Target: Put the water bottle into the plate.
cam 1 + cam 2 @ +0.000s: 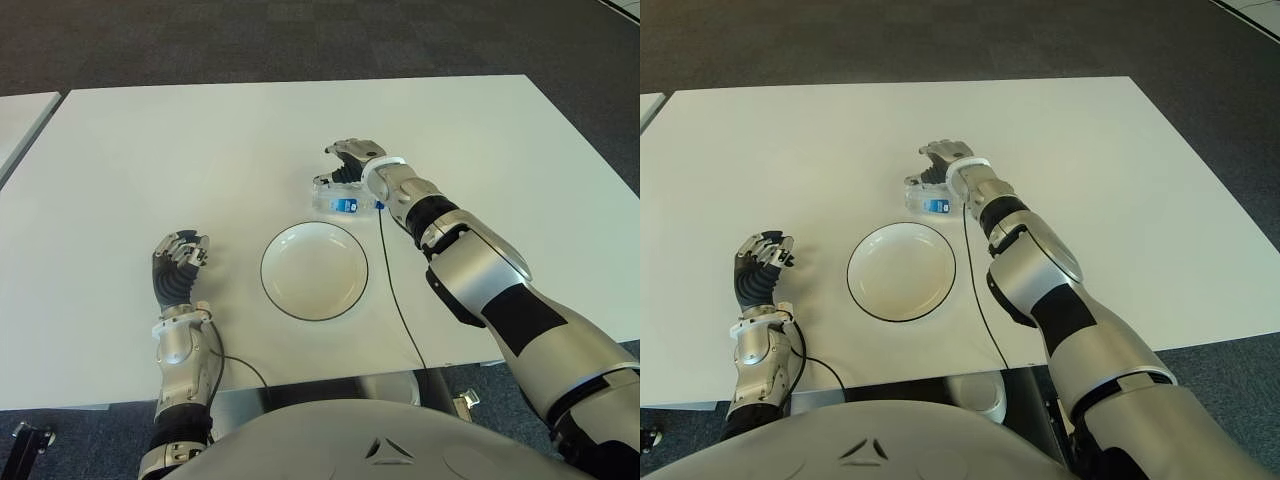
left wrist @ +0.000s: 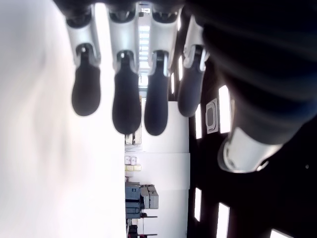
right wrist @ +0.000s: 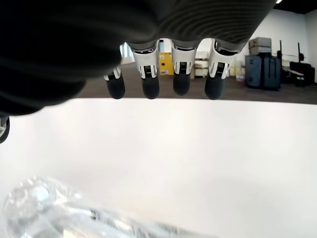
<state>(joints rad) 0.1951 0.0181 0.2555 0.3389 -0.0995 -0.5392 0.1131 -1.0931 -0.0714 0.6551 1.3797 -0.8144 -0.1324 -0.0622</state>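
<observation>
In the left eye view, the right hand point(image 1: 348, 165) is reaching out to just above the middle of the frame, arched over the water bottle point(image 1: 345, 204). The bottle is lying on its side on the white worktop point(image 1: 200, 140), just above the upper right rim of the plate point(image 1: 314, 271), which is sitting empty at the centre. The left hand point(image 1: 178, 262) is showing at the lower left, to the left of the plate and well apart from the bottle.

In the right eye view, the same layout is showing, with a black cable point(image 1: 975, 290) running down past the plate's right side.

In the left wrist view, the left hand's fingers point(image 2: 126, 106) are hanging loosely extended, holding nothing.

In the right wrist view, the right hand's fingers point(image 3: 150, 84) are hanging open above the worktop, while the clear bottle is lying at the lower left, ungrasped.
</observation>
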